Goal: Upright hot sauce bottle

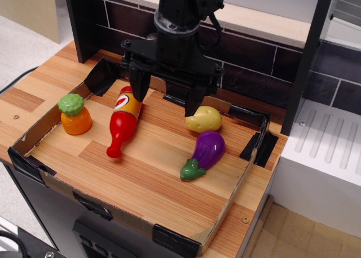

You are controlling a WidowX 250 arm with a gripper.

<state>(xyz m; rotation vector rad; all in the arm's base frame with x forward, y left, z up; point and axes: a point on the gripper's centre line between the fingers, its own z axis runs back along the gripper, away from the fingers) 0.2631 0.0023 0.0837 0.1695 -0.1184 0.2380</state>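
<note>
The hot sauce bottle (pixel 124 121) is glossy red with an orange-yellow label band and a white oval logo. It lies on its side on the wooden board, cap pointing toward the front left, base toward the back. My black gripper (pixel 167 98) hangs above the back of the board, open and empty. Its left finger (pixel 139 84) stands right by the bottle's base end. Its right finger (pixel 194 100) stands just behind a yellow toy potato.
An orange toy with a green top (pixel 74 115) stands at the left. A yellow potato (pixel 203 119) and a purple eggplant (pixel 203 153) lie right of centre. A low cardboard rim (pixel 34 135) edges the board. A dark brick wall (pixel 254 55) stands behind.
</note>
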